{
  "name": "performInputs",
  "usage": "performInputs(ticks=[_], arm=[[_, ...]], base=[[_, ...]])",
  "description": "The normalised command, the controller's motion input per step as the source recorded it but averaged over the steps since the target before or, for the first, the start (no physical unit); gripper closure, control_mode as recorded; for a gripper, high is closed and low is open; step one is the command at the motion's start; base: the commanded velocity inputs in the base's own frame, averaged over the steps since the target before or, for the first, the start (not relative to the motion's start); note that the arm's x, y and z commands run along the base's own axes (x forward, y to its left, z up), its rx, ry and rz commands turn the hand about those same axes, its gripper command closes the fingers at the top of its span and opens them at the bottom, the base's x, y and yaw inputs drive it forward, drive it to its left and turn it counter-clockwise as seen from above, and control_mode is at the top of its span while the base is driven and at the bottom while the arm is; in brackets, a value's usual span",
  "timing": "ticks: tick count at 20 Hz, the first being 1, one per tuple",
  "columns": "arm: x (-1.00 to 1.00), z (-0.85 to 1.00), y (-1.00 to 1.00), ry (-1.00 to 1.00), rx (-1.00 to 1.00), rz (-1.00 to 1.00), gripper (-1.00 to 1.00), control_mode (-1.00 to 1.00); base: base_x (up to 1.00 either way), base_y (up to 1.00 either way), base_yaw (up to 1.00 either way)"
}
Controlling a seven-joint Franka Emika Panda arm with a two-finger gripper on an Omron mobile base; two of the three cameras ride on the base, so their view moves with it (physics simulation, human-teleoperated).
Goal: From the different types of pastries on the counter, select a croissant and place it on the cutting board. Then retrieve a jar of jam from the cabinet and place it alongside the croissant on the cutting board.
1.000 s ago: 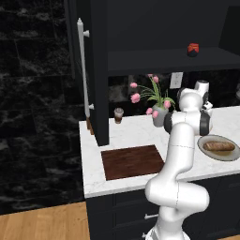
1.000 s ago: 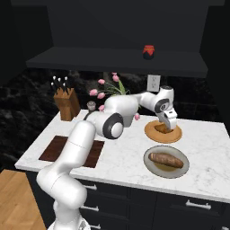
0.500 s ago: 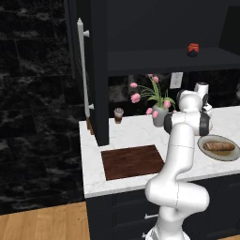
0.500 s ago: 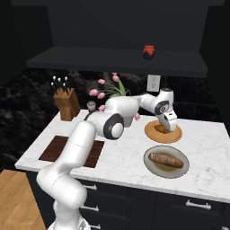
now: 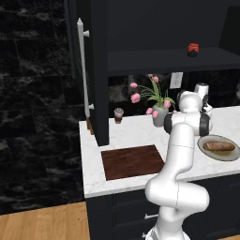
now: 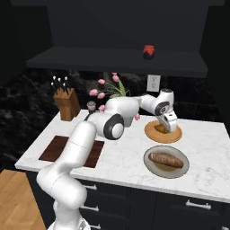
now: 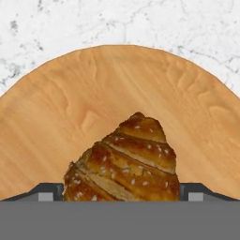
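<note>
The golden-brown, ridged crescent croissant [image 7: 125, 161] lay on a round pale wooden plate [image 7: 56, 122] on the white marble-look counter [image 6: 211, 148], directly between the gripper [image 6: 168, 127] fingers: dark tips [image 7: 47, 191] flanked it on both sides, its long axis running away from the hand cam, tapered end pointing fwd. Jaws stood apart w/ the pastry between; whether the pads actually touched it, can't tell. So the coming move likely needs only a squeeze & lift, no sideways shift. The dark reddish-brown wooden cutting board [image 5: 132, 161] sat well apart, toward the arm's left. Vs 1 s earlier, the hand had dropped lower onto the plate; the long brown roll [image 6: 166, 159] on its grey dish hadn't moved.
</note>
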Motion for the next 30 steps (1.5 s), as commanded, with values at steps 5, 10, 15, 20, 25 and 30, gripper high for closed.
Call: performInputs(ticks=[5, 10, 15, 20, 25, 30], arm=[[0.00, 0.00, 0.00, 0.00, 0.00, 0.00, 1.00, -1.00], [0.00, 0.59, 0.00, -0.01, 0.00, 0.00, 1.00, -1.00], [0.00, 0.24, 0.00, 0.00, 0.00, 0.00, 1.00, -1.00], [-0.54, 0.10, 0.02, 0.00, 0.00, 0.01, 1.00, -1.00], [-0.83, 0.28, 0.13, -0.05, -0.03, 0.04, 1.00, -1.00], [0.00, 0.00, 0.00, 0.00, 0.00, 0.00, 1.00, -1.00]], base=[[0.00, 0.00, 0.00], [0.00, 0.00, 0.00], [0.00, 0.00, 0.00], [0.00, 0.00, 0.00], [0.00, 0.00, 0.00], [0.00, 0.00, 0.00]])
